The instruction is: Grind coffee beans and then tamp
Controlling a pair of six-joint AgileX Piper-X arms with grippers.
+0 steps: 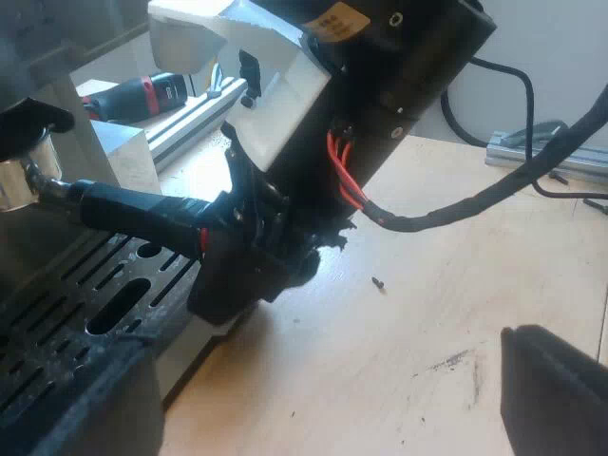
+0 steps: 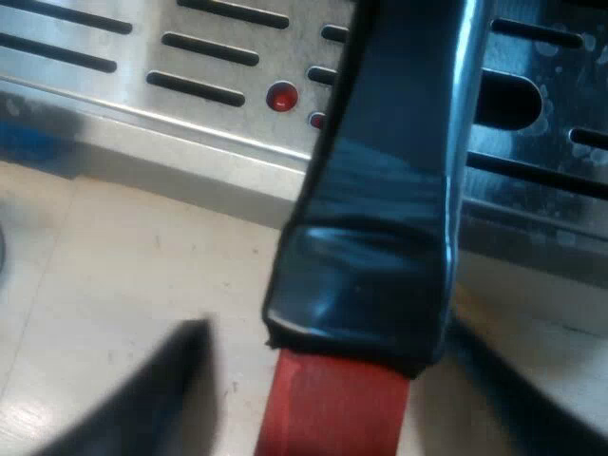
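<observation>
The holder (image 1: 104, 204) sat at the front of the machine (image 1: 66, 323) with the right tool (image 2: 332, 332) at its handle, left tool (image 1: 556, 394) above the desk (image 1: 427, 313), neither grip tellable; keeping it level would likely catch grounds cleanly.

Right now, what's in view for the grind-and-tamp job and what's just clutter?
Job: espresso machine, metal holder with red-ended handle, right gripper at that handle.
Lying about: small screw, red-and-black tool, metal rail.
</observation>
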